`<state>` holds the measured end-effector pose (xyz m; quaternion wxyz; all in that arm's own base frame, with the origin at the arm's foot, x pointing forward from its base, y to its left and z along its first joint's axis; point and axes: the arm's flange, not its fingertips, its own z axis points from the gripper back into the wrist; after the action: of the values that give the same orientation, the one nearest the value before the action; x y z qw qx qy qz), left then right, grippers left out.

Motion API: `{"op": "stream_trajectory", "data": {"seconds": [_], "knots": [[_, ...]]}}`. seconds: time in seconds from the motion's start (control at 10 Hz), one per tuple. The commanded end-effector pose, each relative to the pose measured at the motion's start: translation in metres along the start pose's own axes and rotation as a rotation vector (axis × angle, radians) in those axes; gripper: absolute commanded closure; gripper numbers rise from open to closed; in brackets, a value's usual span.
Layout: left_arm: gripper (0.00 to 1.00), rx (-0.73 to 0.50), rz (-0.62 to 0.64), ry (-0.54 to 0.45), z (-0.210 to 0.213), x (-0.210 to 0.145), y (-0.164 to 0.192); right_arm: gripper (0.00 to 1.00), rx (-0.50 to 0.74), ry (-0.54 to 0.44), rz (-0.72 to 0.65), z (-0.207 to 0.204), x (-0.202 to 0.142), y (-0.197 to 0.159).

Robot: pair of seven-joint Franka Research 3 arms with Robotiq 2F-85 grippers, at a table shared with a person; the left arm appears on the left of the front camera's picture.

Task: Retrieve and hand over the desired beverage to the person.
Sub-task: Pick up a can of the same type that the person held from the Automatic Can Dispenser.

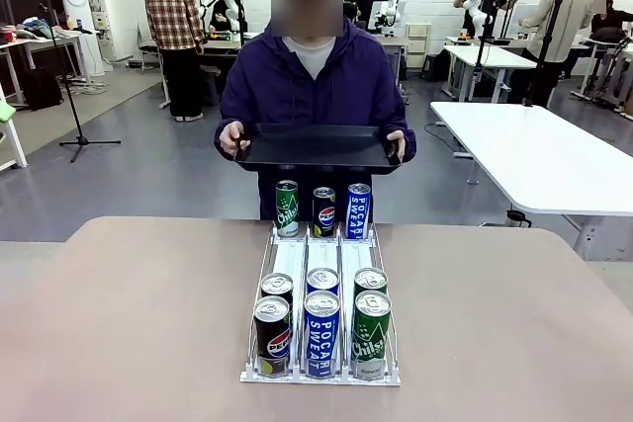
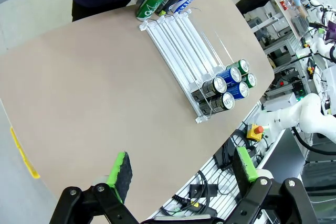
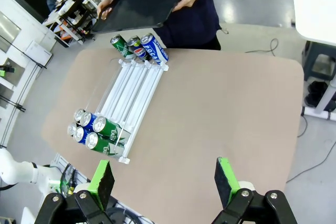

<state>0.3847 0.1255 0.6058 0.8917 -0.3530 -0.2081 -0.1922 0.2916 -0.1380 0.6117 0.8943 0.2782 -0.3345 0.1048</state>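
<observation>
1. The person [image 1: 312, 81] in a dark purple hooded jacket stands at the far edge of the tan worktop [image 1: 129, 313]. Both hands hold a flat black tray [image 1: 315, 145] above that edge.
2. A white three-lane can rack [image 1: 321, 262] crosses the worktop's middle from the far edge to short of the near edge.
3. At its far end stand a green "Chilsung" can [image 1: 287, 208], a black Pepsi can [image 1: 323, 211] and a blue "POCARI SWEAT" can [image 1: 358, 211].
4. The near end's front row holds a black Pepsi-logo can [image 1: 272, 335], a blue "POCARI SWEAT" tall can [image 1: 321, 333] and a green "Chilsung" can [image 1: 371, 335]. Three more cans stand behind them, labels hidden.
5. The worktop lies open on both sides of the rack.
6. The left fingers [image 2: 122, 174] are spread apart and empty at the near edge. The right fingers [image 3: 103, 181] are likewise apart and empty over the near-right area.
</observation>
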Motion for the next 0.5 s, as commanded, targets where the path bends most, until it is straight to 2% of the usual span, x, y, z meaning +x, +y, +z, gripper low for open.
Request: {"op": "stream_trajectory", "data": {"seconds": [0.0,0.4], "knots": [[0.00,-0.013,-0.020,-0.010,0.0021,0.0013,0.0022,0.00,0.028,-0.009,0.014,-0.0010,0.0022,-0.0007],[0.00,-0.013,-0.020,-0.010,0.0021,0.0013,0.0022,0.00,0.028,-0.009,0.014,-0.0010,0.0022,-0.0007]]}}
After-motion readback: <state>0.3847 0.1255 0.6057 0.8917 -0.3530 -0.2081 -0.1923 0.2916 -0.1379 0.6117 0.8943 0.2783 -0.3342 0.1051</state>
